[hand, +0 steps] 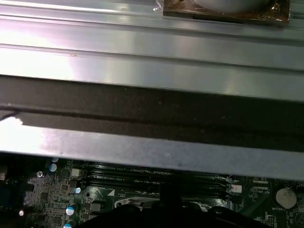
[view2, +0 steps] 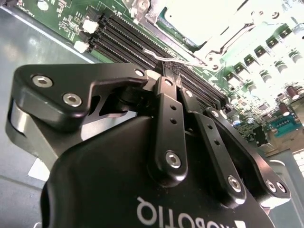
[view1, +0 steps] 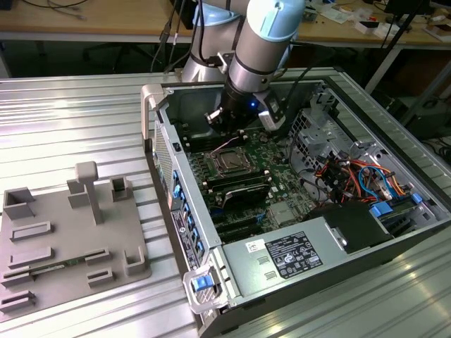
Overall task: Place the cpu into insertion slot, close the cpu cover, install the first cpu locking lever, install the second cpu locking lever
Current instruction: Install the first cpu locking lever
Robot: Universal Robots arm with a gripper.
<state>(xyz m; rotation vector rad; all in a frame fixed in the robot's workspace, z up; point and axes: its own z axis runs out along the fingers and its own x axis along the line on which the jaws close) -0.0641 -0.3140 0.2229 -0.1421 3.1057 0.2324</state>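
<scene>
Your arm reaches steeply down into the open computer case point(view1: 159, 98), over the green motherboard point(view1: 282, 163). The gripper point(view1: 228, 134) hangs just behind the insertion slot point(view1: 229, 164) in the exterior view. In the second wrist view its jaws look clenched together, with the tips close to a thin wire locking lever point(view2: 159, 53). The cpu cover point(view2: 225, 37) lies flat over the slot, silvery and washed by glare. White lettering marks the gripper body, and a white printed label point(view1: 282, 252) sits on the power supply point(view1: 331, 229).
</scene>
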